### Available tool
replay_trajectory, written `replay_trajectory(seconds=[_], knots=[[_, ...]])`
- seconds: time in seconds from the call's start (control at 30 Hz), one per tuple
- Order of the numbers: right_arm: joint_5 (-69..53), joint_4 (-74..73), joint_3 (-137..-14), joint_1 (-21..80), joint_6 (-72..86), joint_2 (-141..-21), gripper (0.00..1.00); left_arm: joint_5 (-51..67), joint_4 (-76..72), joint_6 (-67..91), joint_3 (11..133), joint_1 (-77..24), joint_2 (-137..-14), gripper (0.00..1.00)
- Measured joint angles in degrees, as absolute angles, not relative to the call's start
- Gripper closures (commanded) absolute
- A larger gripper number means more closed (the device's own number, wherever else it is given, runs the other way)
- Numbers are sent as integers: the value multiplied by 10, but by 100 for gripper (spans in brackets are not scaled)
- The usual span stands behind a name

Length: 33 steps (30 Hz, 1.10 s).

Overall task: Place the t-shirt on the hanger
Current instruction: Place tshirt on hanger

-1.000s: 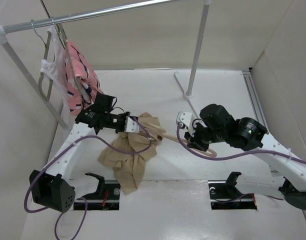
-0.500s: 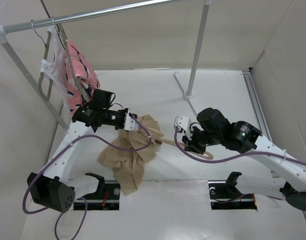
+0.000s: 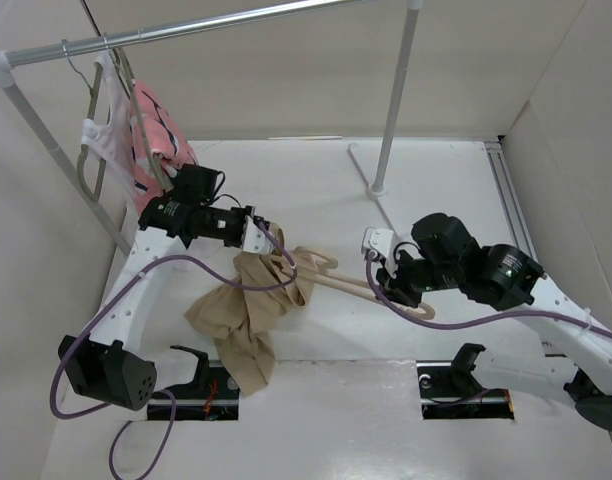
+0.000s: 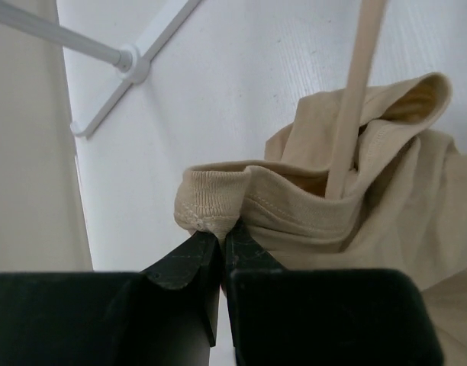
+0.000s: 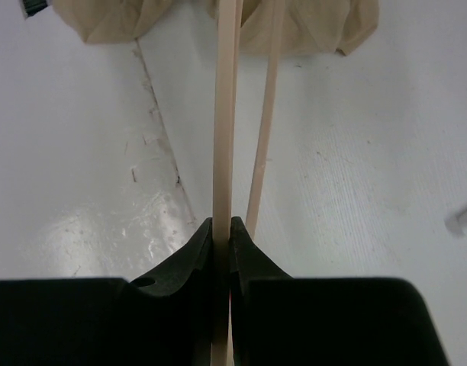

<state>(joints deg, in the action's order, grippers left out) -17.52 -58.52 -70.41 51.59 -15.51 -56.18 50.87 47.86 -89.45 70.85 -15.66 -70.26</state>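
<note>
The tan t-shirt lies crumpled on the white table, its neck end lifted. My left gripper is shut on the ribbed collar, the fabric pinched at its tips. The pale peach hanger runs slanting from the shirt's neck toward the right. One end of it is inside the collar opening, where its bar enters the fabric. My right gripper is shut on the hanger's other end, its jaws clamped on the bar. The shirt's edge shows at the top of the right wrist view.
A metal clothes rail crosses the back left, carrying a pink patterned garment and a white garment on grey hangers close behind my left arm. The rack's upright and foot stand at the back centre. Cardboard walls close both sides.
My left gripper has risen, pulling the collar up and the shirt with it. My right gripper has barely moved and still holds the hanger.
</note>
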Motion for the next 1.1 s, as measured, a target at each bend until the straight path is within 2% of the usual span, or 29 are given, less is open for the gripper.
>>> replay_trajectory(seconds=[0.33, 0.6, 0.93, 1.1], knots=[[-192, -555, -703, 444, -178, -559, 100, 570, 575, -965, 732, -175, -705, 100], [-214, -536, -703, 442, -197, -578, 100, 554, 487, -839, 732, -198, -709, 100], [-222, -488, -694, 445, -193, -565, 100, 560, 531, -873, 729, -216, -728, 85], [-222, -479, -693, 451, -193, -584, 100, 565, 582, -920, 727, -217, -757, 85]])
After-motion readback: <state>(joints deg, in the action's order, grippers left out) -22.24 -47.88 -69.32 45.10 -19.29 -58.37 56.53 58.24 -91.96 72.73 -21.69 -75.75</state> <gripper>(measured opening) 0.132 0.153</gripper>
